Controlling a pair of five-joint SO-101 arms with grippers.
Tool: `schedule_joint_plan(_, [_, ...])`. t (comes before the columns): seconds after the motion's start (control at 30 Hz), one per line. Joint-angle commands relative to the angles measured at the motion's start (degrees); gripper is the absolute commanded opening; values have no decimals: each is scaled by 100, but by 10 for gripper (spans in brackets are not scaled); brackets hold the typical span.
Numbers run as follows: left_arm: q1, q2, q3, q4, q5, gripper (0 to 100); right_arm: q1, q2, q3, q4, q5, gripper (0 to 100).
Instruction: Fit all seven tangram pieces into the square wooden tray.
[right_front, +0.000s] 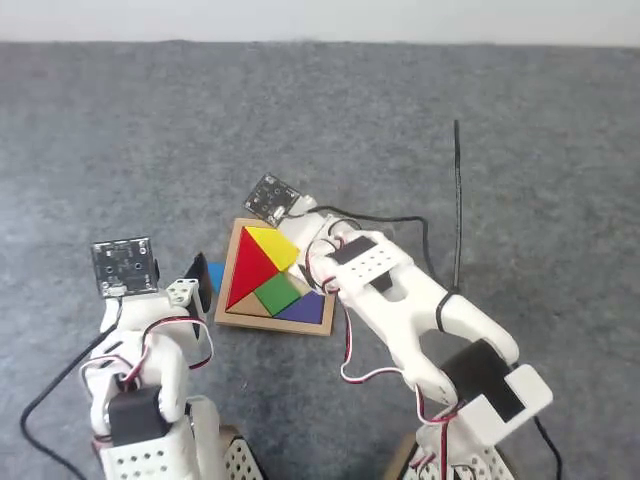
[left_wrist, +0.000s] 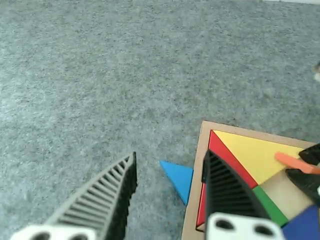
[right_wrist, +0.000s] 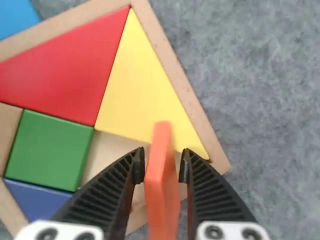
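The square wooden tray (right_front: 270, 323) lies mid-table with a red triangle (right_front: 245, 272), a yellow triangle (right_front: 273, 245), a green square (right_front: 279, 293) and a dark blue piece (right_front: 303, 308) in it. My right gripper (right_wrist: 161, 152) is shut on an orange piece (right_wrist: 162, 175), held on edge above a bare slot (right_wrist: 112, 147) beside the yellow triangle (right_wrist: 140, 85). A light blue triangle (left_wrist: 179, 177) lies on the carpet against the tray's outer rim (left_wrist: 192, 210). My left gripper (left_wrist: 171, 157) stands part open to the left of it, well above the table.
Grey carpet covers the whole table, with free room on the far side and to the left. A black cable (right_front: 457, 200) runs up the carpet on the right. The right arm (right_front: 400, 300) hangs over the tray's right side.
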Motion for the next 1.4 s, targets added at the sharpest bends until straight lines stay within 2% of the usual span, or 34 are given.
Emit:
schedule_joint_plan(0.0, [-18,-53,-75,9,0,206,127,-92,-633,418,-53,119])
schedule_joint_plan(0.3, [-18,-53,-75,9,0,206,198,-92,-1582,1543,-62,117])
schedule_joint_plan(0.47, [-18,-53,-75,9,0,206,840,-75,-2154,2123,-18,112])
schedule_joint_plan(0.63, [-18,-53,-75,9,0,206,1437,-22,-1776,2132,0,3])
schedule_joint_plan(0.77, [-9,-53,-75,9,0,206,1411,-48,-1248,2114,475,6])
schedule_joint_plan(1.03, [-9,-53,-66,9,0,206,787,-40,-695,2141,492,7])
schedule_joint_plan(1.37, [-9,-53,-66,9,0,206,374,-31,-624,2149,466,7])
